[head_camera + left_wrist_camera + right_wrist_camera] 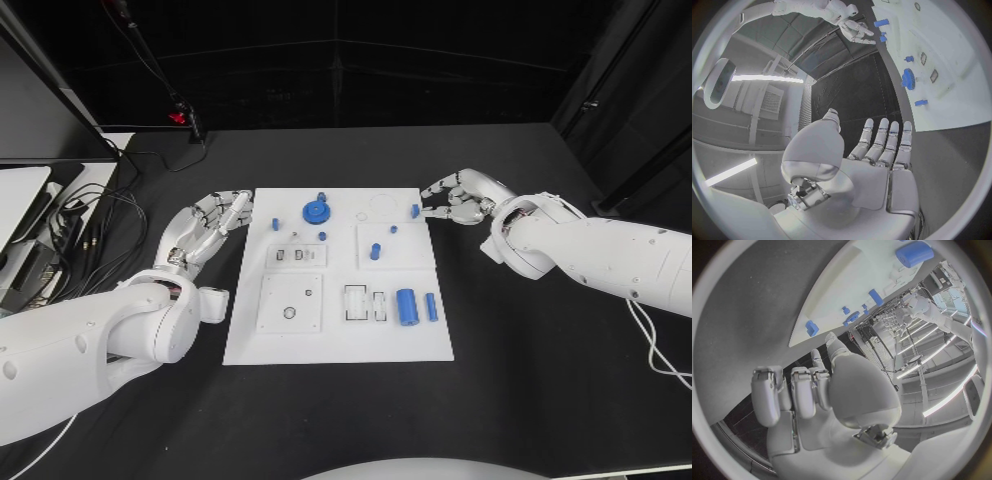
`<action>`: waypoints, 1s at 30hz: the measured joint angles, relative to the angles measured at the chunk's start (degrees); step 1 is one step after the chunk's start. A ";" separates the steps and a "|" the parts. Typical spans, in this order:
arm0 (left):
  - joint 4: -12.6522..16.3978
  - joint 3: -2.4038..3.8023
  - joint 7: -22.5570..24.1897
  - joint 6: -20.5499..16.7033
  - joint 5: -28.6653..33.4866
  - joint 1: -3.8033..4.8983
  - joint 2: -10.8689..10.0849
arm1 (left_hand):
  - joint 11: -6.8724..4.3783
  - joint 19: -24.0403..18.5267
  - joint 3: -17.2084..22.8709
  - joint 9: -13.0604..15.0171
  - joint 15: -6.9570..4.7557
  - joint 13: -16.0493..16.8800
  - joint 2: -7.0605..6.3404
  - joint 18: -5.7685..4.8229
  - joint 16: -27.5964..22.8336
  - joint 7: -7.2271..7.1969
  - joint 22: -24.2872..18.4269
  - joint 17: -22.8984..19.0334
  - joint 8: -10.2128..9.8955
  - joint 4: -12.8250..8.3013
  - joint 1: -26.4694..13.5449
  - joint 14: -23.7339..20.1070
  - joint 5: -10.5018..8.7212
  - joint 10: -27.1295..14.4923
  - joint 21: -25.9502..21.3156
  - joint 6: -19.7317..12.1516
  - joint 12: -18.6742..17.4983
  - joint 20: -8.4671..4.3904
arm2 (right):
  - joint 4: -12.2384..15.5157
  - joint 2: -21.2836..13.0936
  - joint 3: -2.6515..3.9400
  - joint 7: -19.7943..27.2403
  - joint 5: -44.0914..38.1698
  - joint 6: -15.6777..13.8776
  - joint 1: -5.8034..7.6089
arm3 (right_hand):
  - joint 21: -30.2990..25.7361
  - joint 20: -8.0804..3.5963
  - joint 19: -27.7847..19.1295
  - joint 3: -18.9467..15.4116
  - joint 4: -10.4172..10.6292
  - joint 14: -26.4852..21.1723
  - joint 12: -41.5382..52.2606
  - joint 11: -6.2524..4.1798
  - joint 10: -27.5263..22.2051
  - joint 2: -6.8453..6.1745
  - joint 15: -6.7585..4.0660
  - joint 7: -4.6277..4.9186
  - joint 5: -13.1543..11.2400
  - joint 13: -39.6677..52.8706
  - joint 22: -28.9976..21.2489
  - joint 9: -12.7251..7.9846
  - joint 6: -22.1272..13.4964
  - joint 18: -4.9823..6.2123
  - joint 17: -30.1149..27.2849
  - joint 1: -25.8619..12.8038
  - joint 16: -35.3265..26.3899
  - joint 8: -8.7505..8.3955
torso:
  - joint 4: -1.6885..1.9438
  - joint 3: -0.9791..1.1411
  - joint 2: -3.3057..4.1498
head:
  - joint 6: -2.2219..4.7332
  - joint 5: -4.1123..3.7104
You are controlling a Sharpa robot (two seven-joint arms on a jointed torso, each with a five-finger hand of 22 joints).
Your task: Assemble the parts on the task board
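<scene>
Overhead, left hand [202,228] is turned on its side, fingers extended and empty, beside the task board [340,345] holding blue parts [408,304], while right hand [459,198] curls at the far corner, seemingly touching a small peg [415,210].

White task board [339,345] mid-table; blue parts [407,305] lying and standing on it

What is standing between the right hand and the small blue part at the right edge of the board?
Nothing visible. In the head view the right hand sits just beside the small blue part at the task board edge, fingers toward it, with only bare surface between them.
</scene>
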 measured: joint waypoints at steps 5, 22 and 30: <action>0.01 0.00 0.00 0.00 0.00 -0.01 -0.02 | 0.00 0.00 0.00 0.00 0.00 0.00 0.00 0.00 0.00 0.00 0.00 0.00 0.00 0.00 0.00 0.00 0.00 0.00 0.00 0.00 0.00 0.00 | -1.09 0.92 0.01 -0.71 -0.61 0.81 -0.08 | 0.00 -0.24 -0.20 0.00 0.00 0.21 0.00 -0.21 -0.21 0.00 -0.21 -0.25 0.00 0.00 0.00 -0.07 -0.25 0.00 0.00 0.00 0.00 0.00 | 0.04 -0.03 0.00 | -0.07 0.08; 0.09 0.00 0.00 0.02 0.00 -0.03 -0.08 | 0.00 0.00 0.00 0.00 0.00 0.00 0.00 0.00 0.00 0.00 0.00 0.00 0.00 0.00 0.00 0.00 0.00 0.00 -0.02 0.00 0.00 0.00 | -4.45 3.90 0.03 -2.08 -1.29 1.95 -0.11 | 0.00 -0.44 0.01 0.00 0.00 0.21 0.00 -0.41 0.00 0.00 -0.21 -0.05 0.00 0.00 0.00 -0.11 -0.47 0.00 0.00 0.00 0.00 -0.27 | 0.08 -0.07 -0.04 | -0.35 0.41; 0.14 0.00 0.00 0.03 0.00 -0.03 -0.17 | 0.00 0.00 0.00 0.00 0.00 0.00 0.00 0.00 0.00 0.00 0.00 0.00 0.00 0.00 0.00 0.00 0.00 0.00 -0.02 0.00 0.00 0.00 | -5.03 4.45 0.03 -2.90 -1.53 2.75 -0.11 | 0.00 -0.44 0.01 0.23 -0.23 0.21 0.00 -0.41 0.00 0.60 -0.21 -0.05 0.00 0.01 0.00 -0.12 -0.47 0.00 0.00 0.60 0.00 -0.27 | 0.07 -0.05 -0.06 | -0.47 0.52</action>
